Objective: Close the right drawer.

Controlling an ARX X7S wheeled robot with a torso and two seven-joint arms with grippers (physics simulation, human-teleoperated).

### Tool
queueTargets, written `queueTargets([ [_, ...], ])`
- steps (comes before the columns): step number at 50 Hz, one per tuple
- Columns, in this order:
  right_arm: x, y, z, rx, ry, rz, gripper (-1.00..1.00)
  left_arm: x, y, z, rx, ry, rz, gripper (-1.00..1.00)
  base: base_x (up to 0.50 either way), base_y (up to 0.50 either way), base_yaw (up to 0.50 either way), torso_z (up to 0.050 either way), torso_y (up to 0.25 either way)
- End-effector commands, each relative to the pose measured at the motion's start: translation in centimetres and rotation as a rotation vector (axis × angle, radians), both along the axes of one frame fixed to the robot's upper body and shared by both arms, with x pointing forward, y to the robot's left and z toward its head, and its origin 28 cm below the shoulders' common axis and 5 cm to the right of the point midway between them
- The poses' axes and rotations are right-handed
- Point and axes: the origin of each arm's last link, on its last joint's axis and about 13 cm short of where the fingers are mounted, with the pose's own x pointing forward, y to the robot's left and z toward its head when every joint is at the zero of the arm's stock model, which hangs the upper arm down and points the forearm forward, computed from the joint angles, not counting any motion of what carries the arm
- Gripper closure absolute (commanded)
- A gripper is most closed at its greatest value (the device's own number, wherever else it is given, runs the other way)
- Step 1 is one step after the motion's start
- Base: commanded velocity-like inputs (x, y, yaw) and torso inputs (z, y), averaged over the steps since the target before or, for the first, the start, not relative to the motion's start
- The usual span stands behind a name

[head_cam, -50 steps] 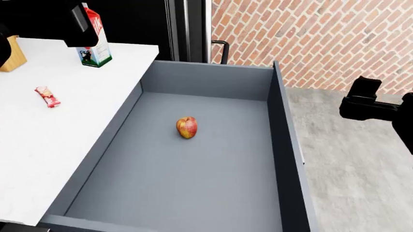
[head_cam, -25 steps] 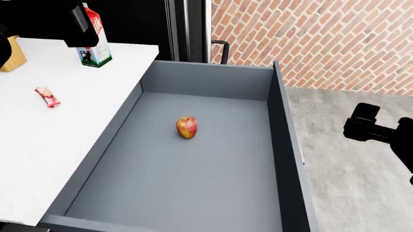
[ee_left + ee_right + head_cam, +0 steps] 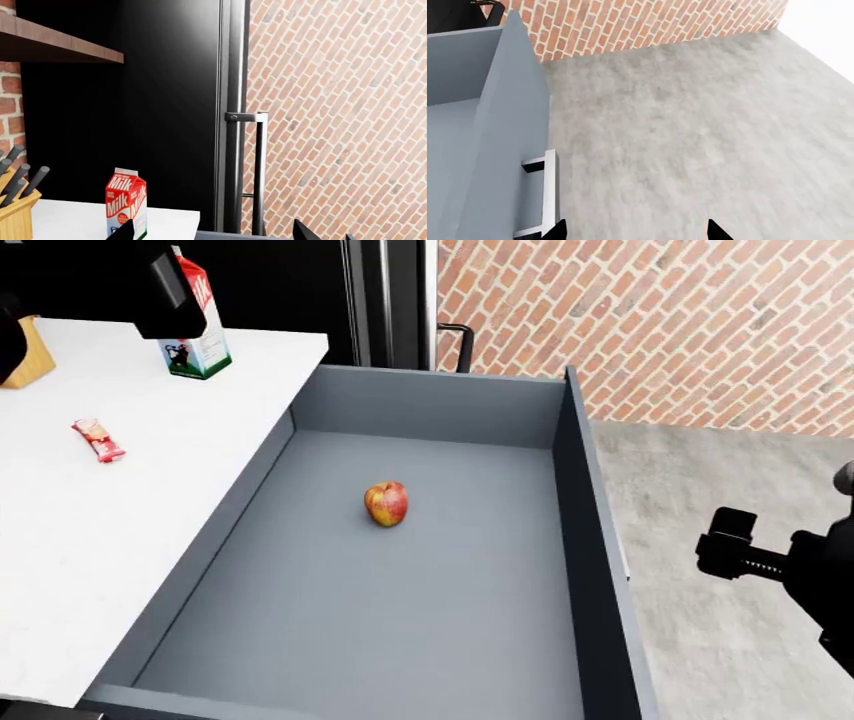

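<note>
1. Blue-grey and fully pulled out, the right drawer [image 3: 400, 570] fills the middle of the head view beside the white bench [image 3: 120, 510]. Its front panel faces the concrete floor on our right side, and a single apple [image 3: 386, 503] lies loose on its floor.

2. Over the last second we have dropped our right gripper [image 3: 727, 540] from well up near the brick wall [image 3: 641, 320] to a lower spot out over the floor. It now stands higher than the front panel and clear of it.

3. From the right wrist camera, the drawer's bar handle [image 3: 547, 192] sits just ahead of the right fingers [image 3: 557, 231]. They are spread wide with nothing between them.

4. We judge this to be the approach for a push. The gripper has still to come down to panel height, then travel sideways into the panel and shove the drawer home.

5. Our left gripper [image 3: 220, 235] hangs high over the back of the bench near the milk carton [image 3: 194, 320] and the knife block [image 3: 17, 200], fingers parted and holding nothing.

6. One risk we see is that the apple may roll when the drawer moves.
</note>
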Motion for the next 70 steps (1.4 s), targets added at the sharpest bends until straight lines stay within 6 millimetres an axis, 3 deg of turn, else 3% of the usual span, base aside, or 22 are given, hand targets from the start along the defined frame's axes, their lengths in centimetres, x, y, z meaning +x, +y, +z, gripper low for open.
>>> queueTargets([
  [1,0.2,-0.6,-1.2,-0.011,0.058,-0.023,-1.00,0.0,0.0,0.0,0.001,0.001,-0.001,-1.00,0.00,0.00,0.00,0.000,0.000],
  [21,1.7,-1.6,-2.0,0.020,0.077,-0.047,-1.00,0.0,-0.2,-0.3,0.007,0.008,-0.010,-1.00,0.00,0.00,0.00,0.000,0.000],
  [33,3.5,-2.5,-5.2,0.081,0.119,-0.025,-1.00,0.1,-0.4,-0.5,0.011,0.017,-0.015,-1.00,0.00,0.00,0.00,0.000,0.000],
  [48,6.0,-3.0,-6.1,0.080,0.167,0.012,-1.00,0.2,-0.4,-0.5,0.011,0.020,-0.012,-1.00,0.00,0.00,0.00,0.000,0.000],
  [70,7.2,-2.8,-6.5,0.049,0.203,0.030,-1.00,-0.1,-0.3,-0.3,0.010,0.013,-0.013,-1.00,0.00,0.00,0.00,0.000,0.000],
])
